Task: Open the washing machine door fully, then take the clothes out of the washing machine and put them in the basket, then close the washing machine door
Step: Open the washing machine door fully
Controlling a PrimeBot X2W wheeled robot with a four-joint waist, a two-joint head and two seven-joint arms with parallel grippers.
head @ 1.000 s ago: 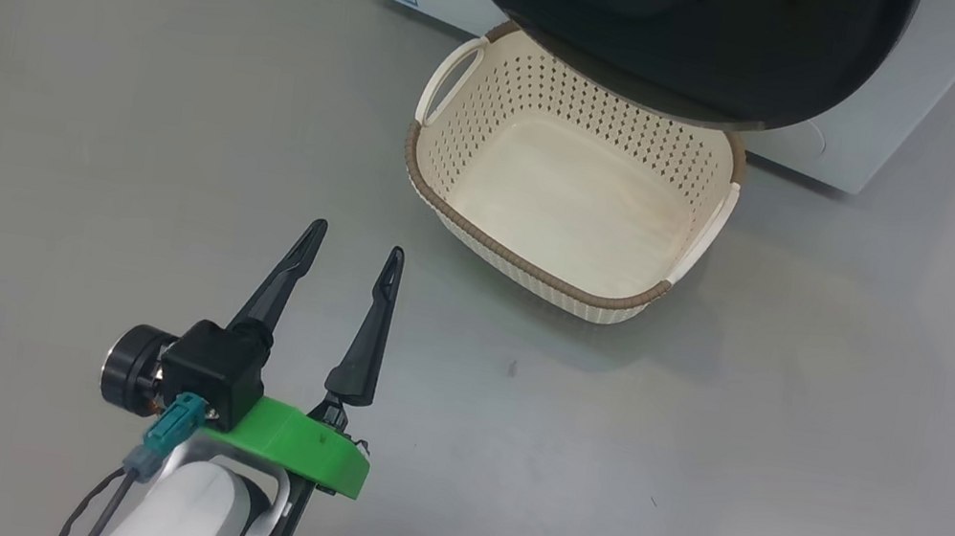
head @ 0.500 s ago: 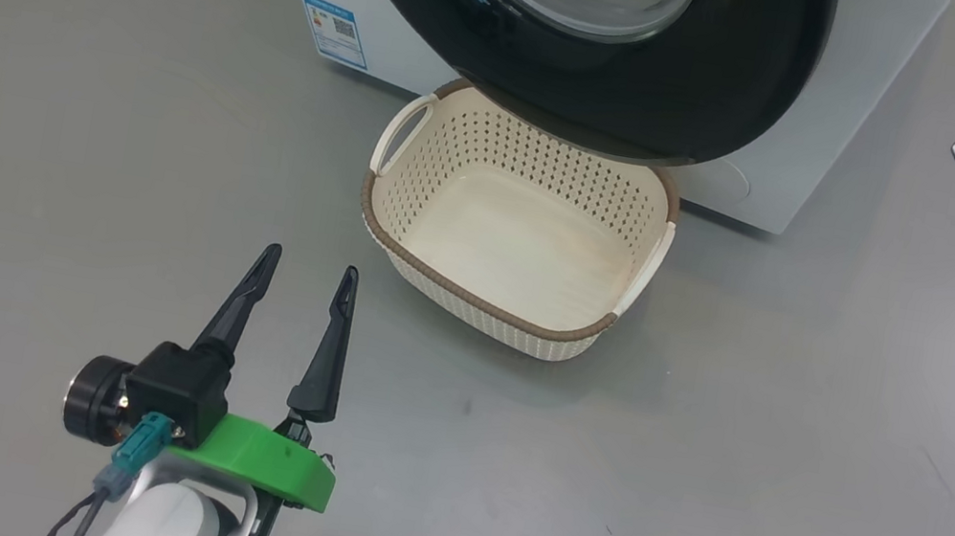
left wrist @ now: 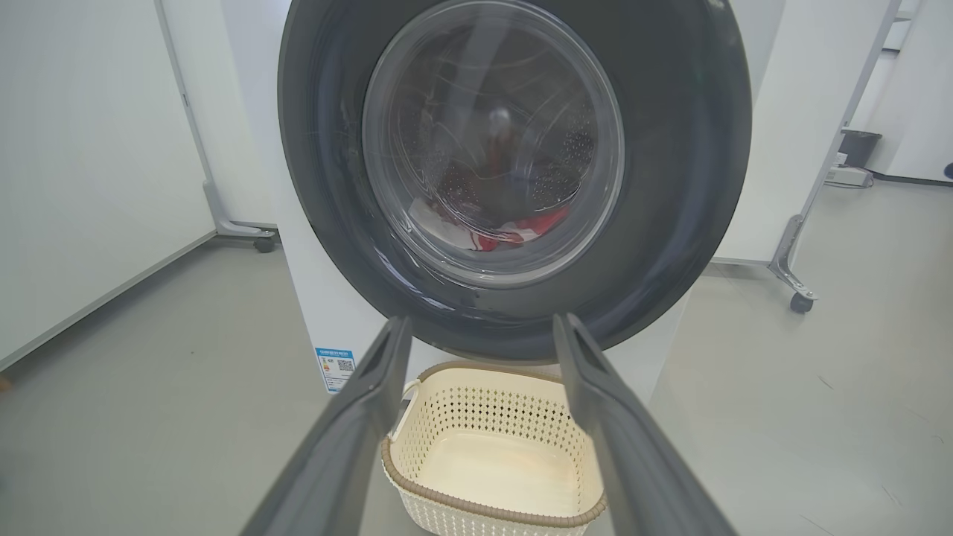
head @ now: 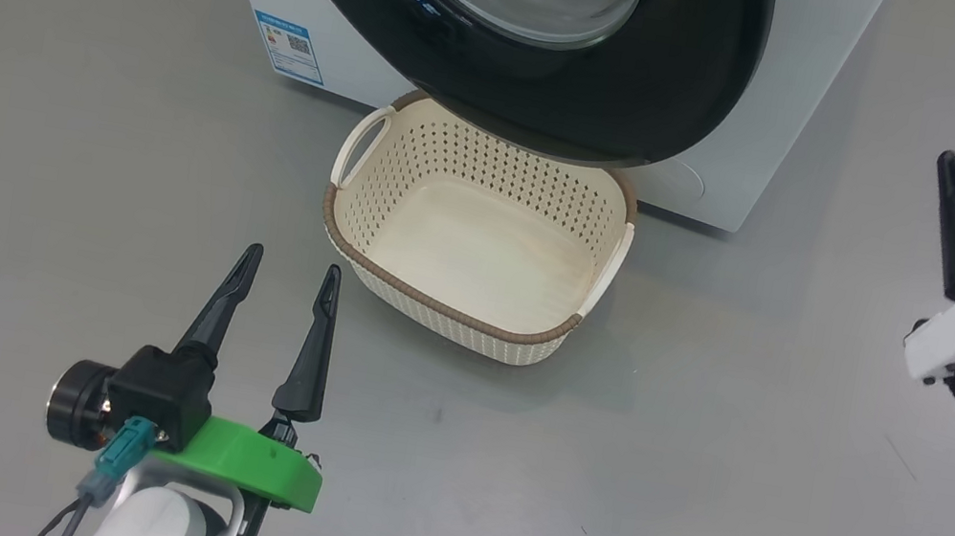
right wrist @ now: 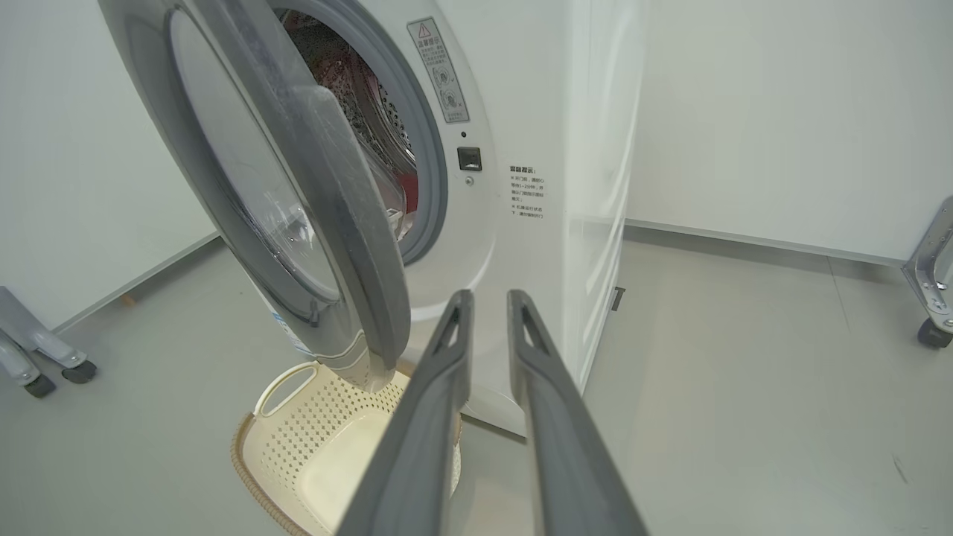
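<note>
- Position of the door decides the move: the large round washing machine door point(right wrist: 327, 223), glossy black rim around bulging clear glass, stands part-open and upright. Its free edge is just up-left of the long dark right fingers point(right wrist: 447, 372).
- We see the right fingers parted by a slim gap and gripping nothing. The left fingers point(head: 218, 312) are spread wide and empty, near the cream perforated plastic basket point(head: 442, 306).
- We judge the right arm nearer that edge.
- Our right wrist view shows the gap between the door and the big white washing machine point(right wrist: 521, 246). The left wrist view shows red-and-white clothes point(left wrist: 514, 227) behind the glass. The head view shows the empty basket under the door's rim.
</note>
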